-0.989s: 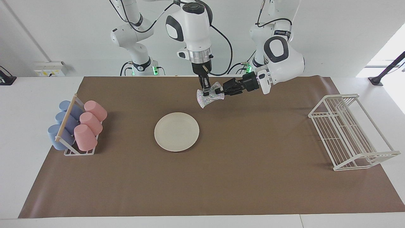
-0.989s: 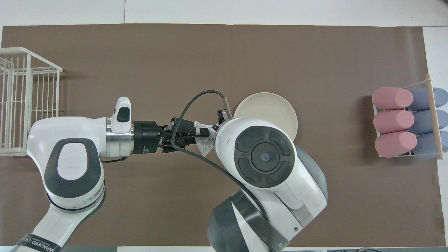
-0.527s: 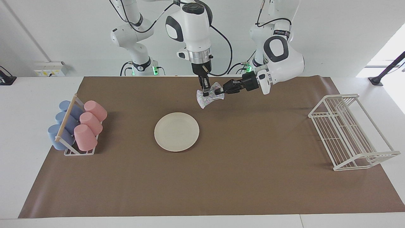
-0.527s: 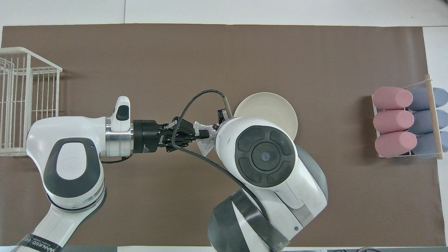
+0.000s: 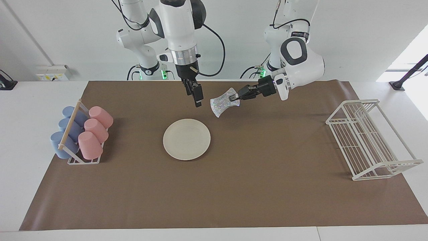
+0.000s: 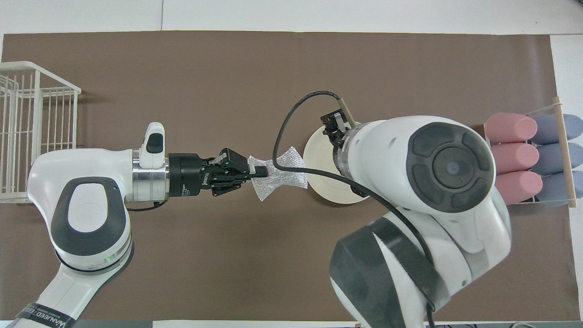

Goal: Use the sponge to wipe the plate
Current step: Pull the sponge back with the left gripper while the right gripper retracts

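The sponge [image 5: 223, 103], a silvery glittery pad with a pinched waist, hangs in the air over the brown mat [image 5: 234, 187], clear of the table. The left gripper [image 5: 234, 97] reaches in level from the left arm's end and its 2 fingertips are pinched together on one flared end of the sponge; in the overhead view the same left gripper [image 6: 258, 171] clamps the sponge [image 6: 278, 176] at that end, with the narrow middle and the other flared end sticking out beyond the fingertips. Nothing else touches the sponge.

The right gripper [image 5: 197, 97] points straight down over the mat beside the sponge, apart from it. Its 2 fingers stand apart and it holds nothing. In the overhead view the right gripper [image 6: 336, 127] sits above the plate's rim, and the right arm's bulk covers much of the plate.

The plate [image 5: 186, 139] lies flat on the mat near the middle of the table, farther from the robots than both grippers, and bare. In the overhead view only part of the plate [image 6: 319, 168] shows.

A rack of 6 cups [image 5: 82, 134], 3 pink and 3 blue, lies at the right arm's end of the mat. A white wire rack [image 5: 369, 140] stands at the left arm's end.
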Robot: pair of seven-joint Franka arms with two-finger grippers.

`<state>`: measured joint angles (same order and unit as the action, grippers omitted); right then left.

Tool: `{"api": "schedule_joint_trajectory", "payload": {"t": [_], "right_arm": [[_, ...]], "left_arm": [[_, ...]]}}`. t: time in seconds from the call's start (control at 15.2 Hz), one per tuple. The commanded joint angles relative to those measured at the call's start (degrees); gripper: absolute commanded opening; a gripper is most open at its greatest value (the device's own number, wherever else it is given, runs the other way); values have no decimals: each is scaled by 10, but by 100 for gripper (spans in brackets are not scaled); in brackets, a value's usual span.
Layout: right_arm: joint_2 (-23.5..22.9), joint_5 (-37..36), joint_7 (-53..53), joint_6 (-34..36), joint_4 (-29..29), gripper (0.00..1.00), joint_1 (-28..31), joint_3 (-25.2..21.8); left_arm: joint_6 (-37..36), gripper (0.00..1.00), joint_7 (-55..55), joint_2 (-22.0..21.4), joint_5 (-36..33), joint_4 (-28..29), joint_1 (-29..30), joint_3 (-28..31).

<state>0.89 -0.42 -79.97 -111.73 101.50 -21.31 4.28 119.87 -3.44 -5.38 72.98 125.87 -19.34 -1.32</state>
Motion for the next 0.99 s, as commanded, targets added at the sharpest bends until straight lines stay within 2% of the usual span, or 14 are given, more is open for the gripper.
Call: {"api": "schedule_joint_trajectory", "payload": {"t": [0.0, 0.13, 0.33, 0.46, 0.59, 0.66, 0.79, 0.92], "right_arm": [[28, 2, 223, 29, 16, 100, 62, 5], [32, 3, 396, 70, 13, 100, 105, 4], [32, 3, 565, 90, 12, 100, 154, 4], [38, 8, 617, 115, 7, 100, 179, 3], [39, 78, 649, 149, -19, 100, 202, -1], [36, 83, 681, 153, -24, 100, 210, -3], [36, 70, 750, 160, -24, 100, 224, -5], [34, 31, 768, 161, -21, 100, 229, -5]], "left_arm": [[-51, 0, -18, 1, -48, -21, 39, 2], [-100, 0, -18, 3, -88, -31, 71, 1], [-149, 0, -28, 17, -133, -66, 93, 2], [-168, 0, -48, 29, -192, -93, 107, 1], [-171, 0, -55, 32, -236, -99, 110, 2], [-173, 0, -64, 33, -258, -106, 110, 2], [-184, 0, -79, 47, -312, -128, 117, 1], [-205, 0, -96, 57, -357, -156, 118, 2]]}}
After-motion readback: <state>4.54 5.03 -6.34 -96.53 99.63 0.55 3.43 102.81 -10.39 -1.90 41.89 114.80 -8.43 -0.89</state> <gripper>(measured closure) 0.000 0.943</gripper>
